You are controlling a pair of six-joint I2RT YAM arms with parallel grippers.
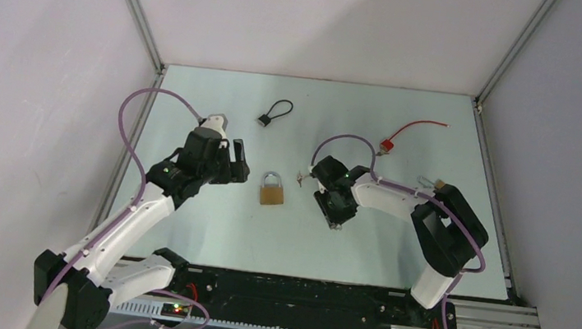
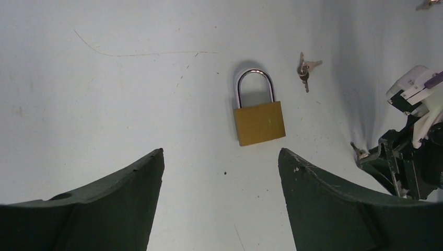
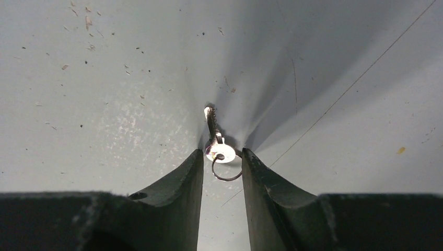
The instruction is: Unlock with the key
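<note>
Padlock (image 1: 271,190), one of two, brass with a closed silver shackle, lies flat mid-table (image 1: 206,229), with open room on every side and the walls well apart. The left gripper (image 2: 219,157) hangs near it, jaws wide apart; the right gripper (image 3: 222,151) is closing on one key (image 3: 211,123). A spare key bunch (image 2: 304,70) lies beside the shackle, and two cable locks, black (image 1: 274,113) and red (image 1: 407,136), lie nearer the far edge.

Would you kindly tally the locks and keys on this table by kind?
Brass padlock with steel shackle: 2
Cable locks: 2 (black cable-loop lock, red cable lock)
Key sets: 3 (small silver key bunch beside the padlock, silver key on a ring at the right claw, keys by the red lock)
Total: 7
</note>
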